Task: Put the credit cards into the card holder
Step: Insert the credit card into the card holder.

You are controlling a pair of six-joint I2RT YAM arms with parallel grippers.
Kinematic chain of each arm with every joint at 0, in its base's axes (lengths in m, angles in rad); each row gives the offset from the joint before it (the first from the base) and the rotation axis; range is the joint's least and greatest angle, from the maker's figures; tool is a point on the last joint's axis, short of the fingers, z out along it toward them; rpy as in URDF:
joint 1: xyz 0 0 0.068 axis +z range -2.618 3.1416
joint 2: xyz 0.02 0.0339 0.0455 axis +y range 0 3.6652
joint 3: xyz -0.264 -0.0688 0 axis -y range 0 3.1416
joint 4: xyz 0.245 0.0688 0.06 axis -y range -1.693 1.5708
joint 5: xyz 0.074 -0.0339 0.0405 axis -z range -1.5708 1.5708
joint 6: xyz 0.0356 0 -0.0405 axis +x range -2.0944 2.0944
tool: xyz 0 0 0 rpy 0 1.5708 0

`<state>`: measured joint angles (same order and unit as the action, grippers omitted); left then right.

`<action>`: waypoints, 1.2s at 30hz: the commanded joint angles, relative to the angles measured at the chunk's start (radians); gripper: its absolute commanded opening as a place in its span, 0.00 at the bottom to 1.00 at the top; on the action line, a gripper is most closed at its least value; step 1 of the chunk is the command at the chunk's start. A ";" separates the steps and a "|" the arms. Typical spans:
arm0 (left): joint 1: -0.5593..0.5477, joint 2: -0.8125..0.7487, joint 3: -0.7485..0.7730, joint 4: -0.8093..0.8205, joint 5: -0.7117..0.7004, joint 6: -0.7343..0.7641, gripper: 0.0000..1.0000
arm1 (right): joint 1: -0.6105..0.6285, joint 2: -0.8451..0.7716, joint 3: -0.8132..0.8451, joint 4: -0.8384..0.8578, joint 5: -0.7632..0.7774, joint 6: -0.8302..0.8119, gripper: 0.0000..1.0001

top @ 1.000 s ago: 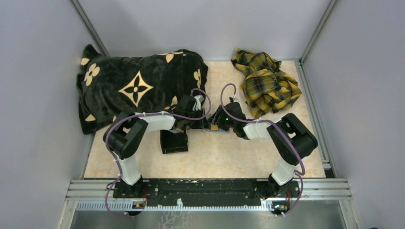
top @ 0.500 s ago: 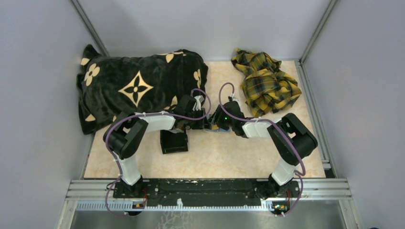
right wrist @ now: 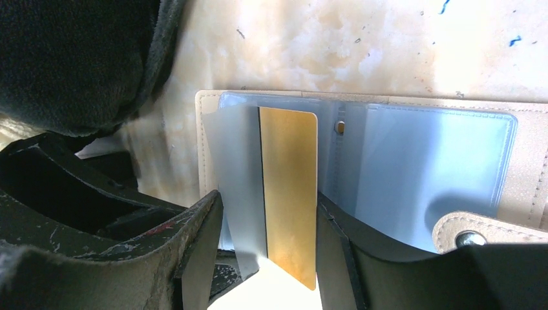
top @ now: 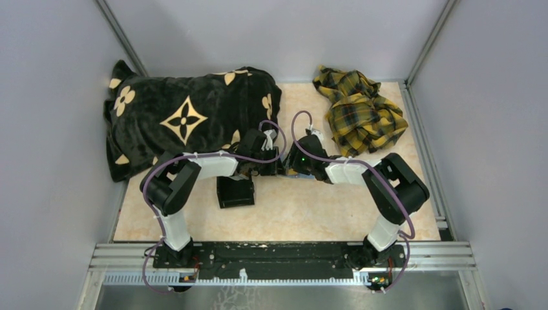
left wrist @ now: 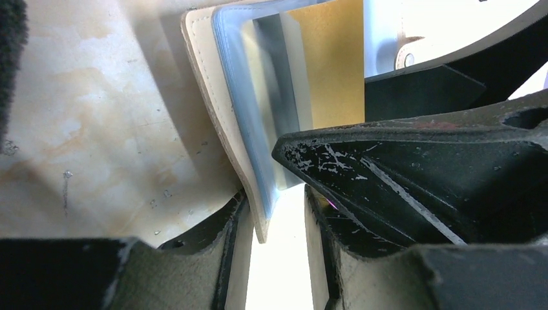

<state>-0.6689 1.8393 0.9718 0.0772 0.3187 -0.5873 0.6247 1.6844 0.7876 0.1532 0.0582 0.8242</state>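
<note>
The tan card holder is laid open on the marbled beige table near its middle, where the two arms meet, and its clear plastic sleeves are turned upward. Its closing tab with a metal snap is seen at one edge. A gold card is seen standing over the holder's left half, beside a loose clear sleeve leaf. Both are framed between the fingers of the right gripper, which are set fairly wide; whether the card is pinched cannot be told. The left gripper is parted narrowly, and the holder's beige edge is placed in the gap without being clamped. A black tray is placed nearby, with a black flower-patterned blanket and a yellow plaid cloth behind
</note>
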 commanded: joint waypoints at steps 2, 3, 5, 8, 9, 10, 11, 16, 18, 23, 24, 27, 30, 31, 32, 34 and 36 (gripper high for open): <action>-0.011 0.004 0.002 0.021 0.018 -0.013 0.41 | -0.009 0.082 -0.046 -0.358 0.166 -0.106 0.53; -0.011 0.005 0.002 0.027 0.022 -0.018 0.41 | -0.009 0.088 -0.043 -0.368 0.170 -0.110 0.53; -0.011 0.009 0.002 0.045 0.039 -0.026 0.41 | -0.008 0.097 -0.042 -0.379 0.174 -0.116 0.53; -0.009 0.017 0.003 0.064 0.059 -0.035 0.41 | -0.009 0.106 -0.046 -0.381 0.172 -0.123 0.53; -0.009 0.024 0.004 0.070 0.065 -0.038 0.42 | -0.009 0.106 -0.049 -0.383 0.171 -0.124 0.52; -0.009 0.029 0.005 0.075 0.069 -0.040 0.42 | -0.008 0.107 -0.050 -0.386 0.173 -0.126 0.52; -0.009 0.034 0.007 0.076 0.074 -0.041 0.42 | -0.009 0.107 -0.049 -0.393 0.176 -0.128 0.52; -0.009 0.037 0.011 0.060 0.044 -0.023 0.42 | -0.009 0.095 -0.046 -0.441 0.199 -0.145 0.52; -0.008 0.031 0.011 0.050 0.027 -0.015 0.43 | -0.009 0.091 -0.044 -0.455 0.209 -0.150 0.52; -0.005 0.034 0.019 0.040 0.010 -0.005 0.44 | -0.007 0.083 -0.031 -0.496 0.238 -0.163 0.55; -0.005 0.036 0.023 0.037 0.009 -0.006 0.44 | -0.005 0.080 -0.027 -0.507 0.248 -0.165 0.55; -0.005 0.042 0.025 0.043 0.008 -0.011 0.43 | -0.002 0.072 -0.019 -0.538 0.277 -0.169 0.56; -0.006 0.050 0.027 0.053 0.009 -0.017 0.43 | 0.000 0.072 -0.014 -0.558 0.296 -0.173 0.57; -0.005 0.054 0.029 0.057 0.009 -0.017 0.43 | 0.000 0.075 -0.013 -0.563 0.301 -0.174 0.57; -0.005 0.058 0.033 0.061 0.011 -0.019 0.43 | 0.000 0.076 -0.012 -0.566 0.305 -0.174 0.57; -0.006 0.069 0.042 0.065 0.018 -0.022 0.43 | 0.001 0.081 -0.011 -0.572 0.311 -0.173 0.57; -0.006 0.078 0.049 0.065 0.023 -0.025 0.43 | 0.002 0.083 -0.011 -0.580 0.323 -0.172 0.55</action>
<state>-0.6716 1.8786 0.9928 0.1341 0.3470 -0.6136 0.6376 1.6791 0.8585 -0.0544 0.2546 0.7055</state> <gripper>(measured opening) 0.430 0.562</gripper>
